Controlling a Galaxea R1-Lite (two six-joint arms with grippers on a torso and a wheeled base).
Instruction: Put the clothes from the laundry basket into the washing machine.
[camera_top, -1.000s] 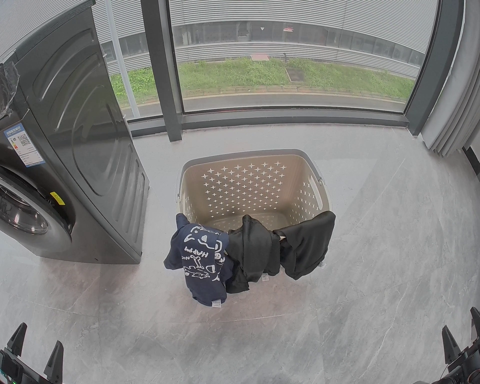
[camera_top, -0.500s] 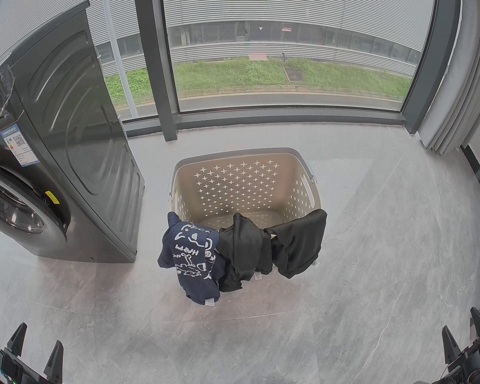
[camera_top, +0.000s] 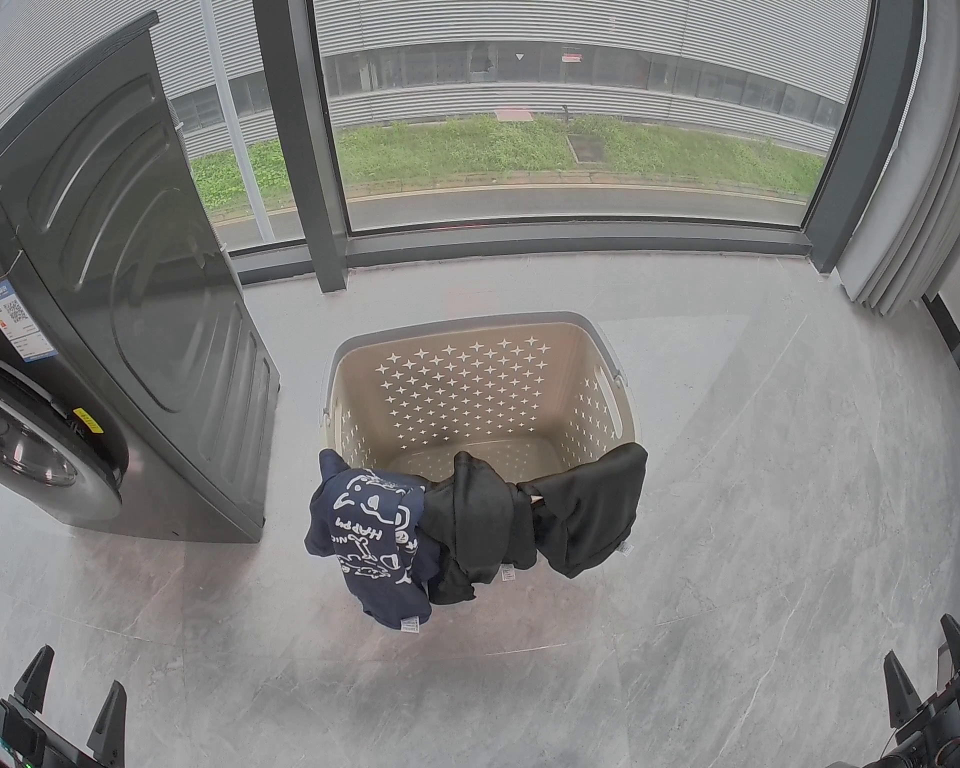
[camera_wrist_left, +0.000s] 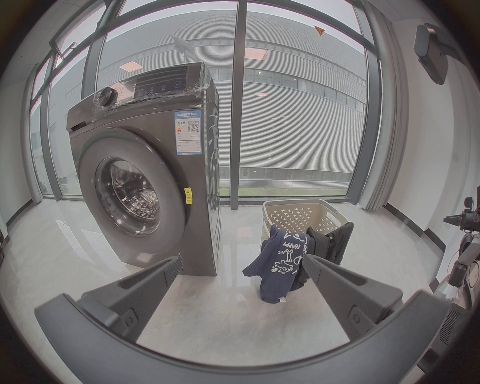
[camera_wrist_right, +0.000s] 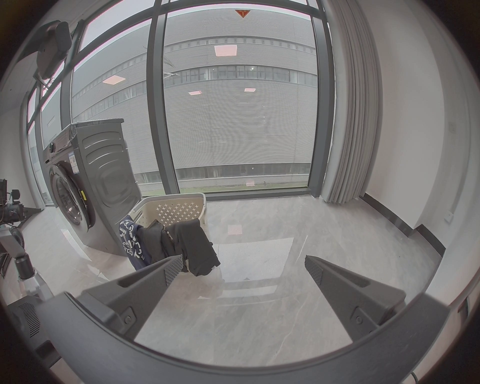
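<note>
A beige laundry basket (camera_top: 480, 385) stands on the floor ahead of me. Over its near rim hang a navy printed shirt (camera_top: 368, 545) and two black garments (camera_top: 478, 525) (camera_top: 588, 505). The dark grey washing machine (camera_top: 130, 290) is to the left, its round door (camera_top: 35, 460) facing away from the basket. My left gripper (camera_top: 72, 690) sits low at the near left, open and empty. My right gripper (camera_top: 922, 662) sits low at the near right, also open and empty. Both are well short of the basket. In the left wrist view the left gripper (camera_wrist_left: 240, 265) frames the navy shirt (camera_wrist_left: 277, 255) beside the machine (camera_wrist_left: 150, 165).
A glass window wall with a dark pillar (camera_top: 300, 150) runs behind the basket. A grey curtain (camera_top: 910, 190) hangs at the far right. Bare tiled floor (camera_top: 760, 520) lies around the basket and between it and me.
The whole head view has shifted: basket and machine sit further left in the picture and the basket slightly lower, so the camera moved. Both grippers hold the same pose.
</note>
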